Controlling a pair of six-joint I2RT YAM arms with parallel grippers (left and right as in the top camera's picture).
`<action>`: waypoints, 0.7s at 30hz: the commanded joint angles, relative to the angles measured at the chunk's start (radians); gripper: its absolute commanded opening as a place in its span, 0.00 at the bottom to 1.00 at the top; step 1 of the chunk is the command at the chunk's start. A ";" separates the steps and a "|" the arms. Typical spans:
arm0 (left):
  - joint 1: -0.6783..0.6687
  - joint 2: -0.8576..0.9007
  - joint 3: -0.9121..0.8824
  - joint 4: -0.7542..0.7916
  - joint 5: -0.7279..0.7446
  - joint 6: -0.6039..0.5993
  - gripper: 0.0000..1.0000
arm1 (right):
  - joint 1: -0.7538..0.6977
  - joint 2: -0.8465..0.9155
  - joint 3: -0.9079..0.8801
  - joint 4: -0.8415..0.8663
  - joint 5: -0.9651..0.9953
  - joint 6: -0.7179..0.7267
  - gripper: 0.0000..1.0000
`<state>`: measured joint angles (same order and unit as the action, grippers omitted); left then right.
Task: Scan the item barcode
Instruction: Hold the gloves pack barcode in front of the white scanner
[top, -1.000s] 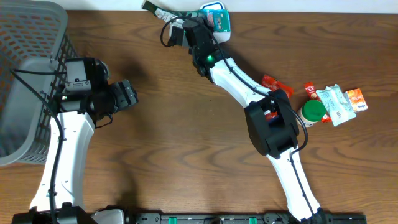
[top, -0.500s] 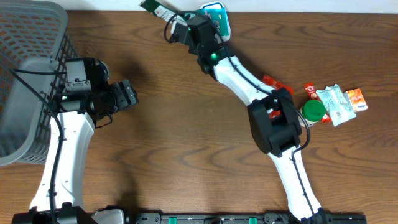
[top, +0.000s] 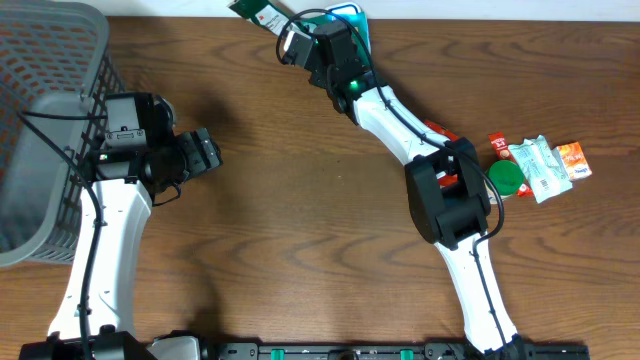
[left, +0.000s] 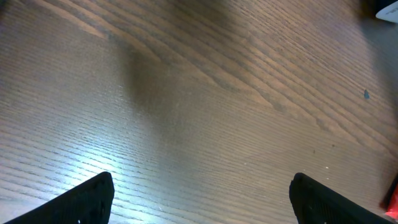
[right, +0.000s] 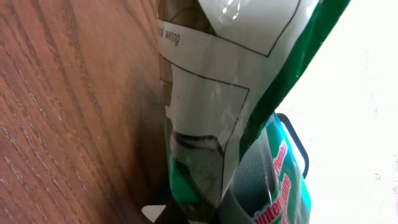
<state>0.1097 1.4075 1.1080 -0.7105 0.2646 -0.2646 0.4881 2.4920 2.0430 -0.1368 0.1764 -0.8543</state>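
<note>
While the left pincer (top: 205, 152) hangs spread over the wood-grain table (top: 280, 200) at centre left, we see the right pincer (top: 290, 36) pinching a thin green-and-white packet (top: 252, 13) at the top edge. Since a second ago that wrist has turned a little, covering more of the rounded teal scanner (top: 352, 16). The packet's glossy film shows creases and sits just beside the scanner.
</note>
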 joint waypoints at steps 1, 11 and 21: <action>0.003 0.007 0.015 -0.003 0.012 0.009 0.91 | 0.006 0.005 0.017 0.002 -0.028 0.023 0.01; 0.003 0.007 0.015 -0.003 0.012 0.009 0.91 | 0.003 0.005 0.017 0.002 -0.028 0.024 0.01; 0.003 0.007 0.015 -0.003 0.012 0.009 0.91 | -0.007 -0.067 0.017 0.075 -0.013 0.154 0.01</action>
<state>0.1097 1.4075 1.1080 -0.7105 0.2646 -0.2646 0.4877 2.4901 2.0430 -0.0780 0.1684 -0.7979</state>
